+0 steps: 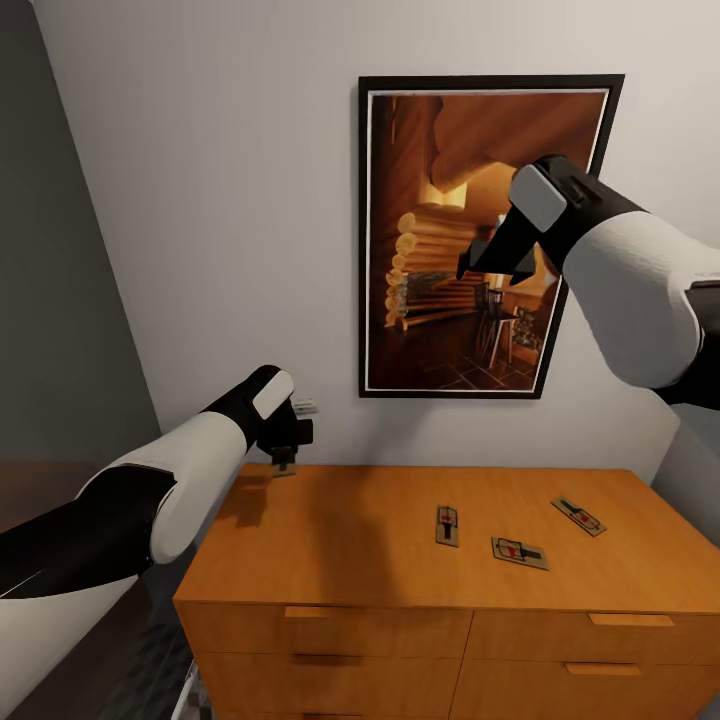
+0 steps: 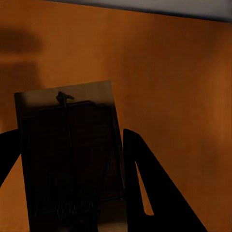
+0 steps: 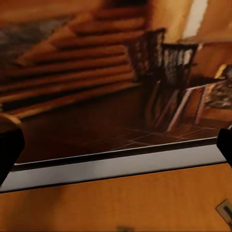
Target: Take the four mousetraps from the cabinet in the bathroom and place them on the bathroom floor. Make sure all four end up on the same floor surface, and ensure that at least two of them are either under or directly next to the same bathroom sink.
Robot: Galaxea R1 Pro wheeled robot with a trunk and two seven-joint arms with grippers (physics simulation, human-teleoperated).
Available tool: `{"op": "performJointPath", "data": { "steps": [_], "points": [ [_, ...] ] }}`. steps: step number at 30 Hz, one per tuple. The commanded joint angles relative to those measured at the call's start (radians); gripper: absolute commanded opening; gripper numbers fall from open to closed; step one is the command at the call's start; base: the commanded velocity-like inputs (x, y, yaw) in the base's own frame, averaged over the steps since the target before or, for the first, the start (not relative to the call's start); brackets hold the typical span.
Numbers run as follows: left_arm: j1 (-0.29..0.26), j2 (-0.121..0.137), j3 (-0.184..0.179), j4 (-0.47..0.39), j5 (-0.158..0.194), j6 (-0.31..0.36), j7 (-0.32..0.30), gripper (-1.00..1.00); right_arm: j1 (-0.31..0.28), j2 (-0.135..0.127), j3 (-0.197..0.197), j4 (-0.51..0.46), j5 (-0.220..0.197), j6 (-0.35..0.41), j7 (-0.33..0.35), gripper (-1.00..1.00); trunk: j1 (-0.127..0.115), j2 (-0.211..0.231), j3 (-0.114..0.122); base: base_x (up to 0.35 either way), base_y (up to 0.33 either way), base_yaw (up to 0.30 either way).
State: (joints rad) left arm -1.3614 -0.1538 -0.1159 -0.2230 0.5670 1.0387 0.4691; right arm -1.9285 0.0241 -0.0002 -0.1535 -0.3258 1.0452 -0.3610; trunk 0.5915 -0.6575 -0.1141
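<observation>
The cabinet (image 1: 360, 540) is a low orange-brown chest with drawer fronts. Three mousetraps lie flat on the right half of its top: one (image 1: 447, 525), one (image 1: 519, 552) and one (image 1: 579, 516). My left gripper (image 1: 285, 452) hovers over the top's back left corner, shut on a fourth mousetrap (image 1: 284, 466). In the left wrist view that mousetrap (image 2: 67, 154) sits between the dark fingers (image 2: 145, 183). My right gripper (image 1: 495, 262) is raised high in front of the wall picture, open and holding nothing. The sink is out of view.
A dark-framed log-cabin picture (image 1: 480, 240) hangs on the wall behind the cabinet. A grey wall (image 1: 50, 300) closes the left side. A dim strip of patterned floor (image 1: 150, 665) shows left of the cabinet, under my left arm.
</observation>
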Motion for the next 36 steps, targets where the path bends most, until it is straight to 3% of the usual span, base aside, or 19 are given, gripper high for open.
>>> {"op": "performJointPath", "data": {
  "steps": [1,9,20,29,36],
  "points": [
    [-0.001,0.0,-0.008,-0.002,0.008,0.005,0.006,-1.0,-0.001,0.001,0.0,0.002,-0.01,0.002,-0.011,1.0,0.0,-0.002,-0.002,0.0,0.0,0.0],
    [-0.001,0.0,-0.008,-0.002,0.01,0.007,0.006,-1.0,-0.002,0.01,-0.001,0.073,-0.011,0.002,-0.023,1.0,0.0,-0.002,-0.002,0.0,0.0,0.0],
    [-0.001,0.002,-0.007,-0.005,0.014,0.009,0.006,-1.0,0.01,0.078,-0.003,0.148,-0.014,0.002,-0.103,1.0,0.0,-0.002,-0.002,0.0,0.0,0.0],
    [-0.001,0.001,-0.007,-0.005,0.014,0.009,0.007,-1.0,0.081,0.101,-0.004,0.165,-0.016,0.002,-0.112,1.0,0.0,-0.002,-0.002,0.0,0.0,0.0],
    [-0.001,0.002,-0.007,-0.005,0.013,0.009,0.007,-1.0,0.181,0.11,-0.004,0.166,-0.016,0.002,-0.113,1.0,0.0,-0.002,-0.002,0.0,0.0,0.0]
  ]
}}
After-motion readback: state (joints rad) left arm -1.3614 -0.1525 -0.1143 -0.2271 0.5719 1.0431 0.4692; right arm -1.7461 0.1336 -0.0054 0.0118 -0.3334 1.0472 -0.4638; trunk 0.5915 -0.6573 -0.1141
